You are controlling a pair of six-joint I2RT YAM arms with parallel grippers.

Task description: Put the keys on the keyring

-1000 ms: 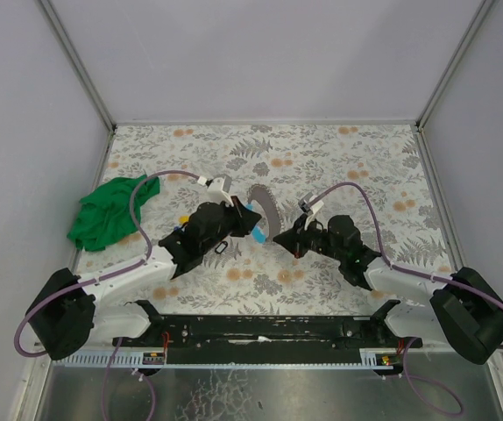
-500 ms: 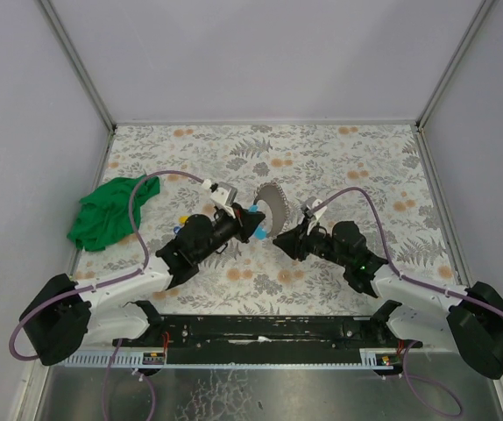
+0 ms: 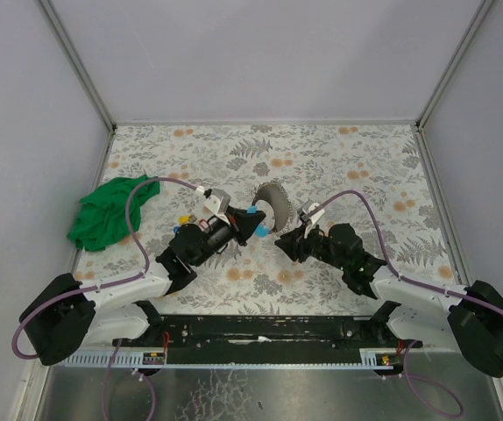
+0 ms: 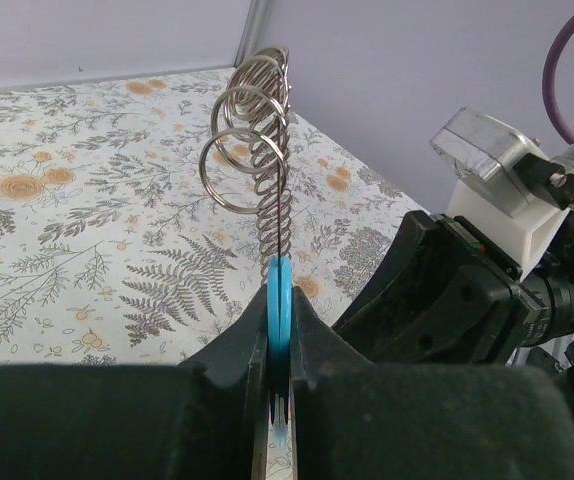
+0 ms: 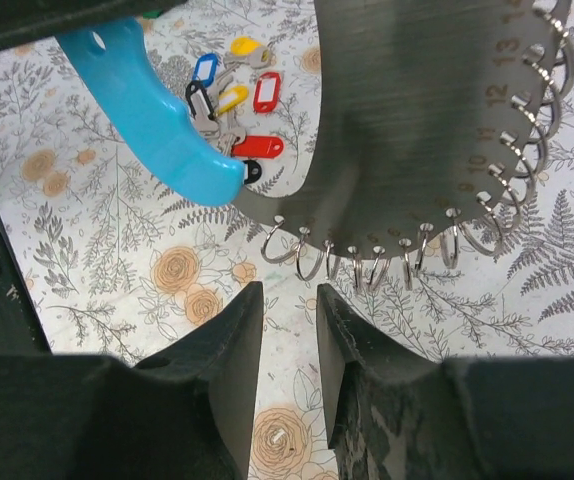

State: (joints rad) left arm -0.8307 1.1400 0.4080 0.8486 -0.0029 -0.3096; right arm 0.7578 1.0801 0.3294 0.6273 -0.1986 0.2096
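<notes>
The keyring (image 3: pixel 273 200) is a grey curved metal plate edged with several wire rings, joined to a light-blue handle (image 3: pixel 252 210). My left gripper (image 3: pixel 248 221) is shut on that handle and holds the plate edge-on above the table. The left wrist view shows the rings (image 4: pixel 252 130) rising past the pinched blue handle (image 4: pixel 280 320) between the left gripper (image 4: pixel 279 290) jaws. My right gripper (image 5: pixel 289 295) stands open and empty just below the plate (image 5: pixel 417 110) and its rings. The keys (image 5: pixel 229 100), with red, blue, yellow and black tags, lie in a cluster on the table behind the blue handle (image 5: pixel 157 120).
A crumpled green cloth (image 3: pixel 107 210) lies at the left edge of the floral table (image 3: pixel 348 158). Grey walls close in the back and both sides. Purple cables loop over both arms. The right gripper (image 3: pixel 280 239) sits close to the left arm's wrist.
My right gripper has gone from shut to open and sits at about the same height. The left arm has drawn back a little, still holding the keyring, which now stands more to the right.
</notes>
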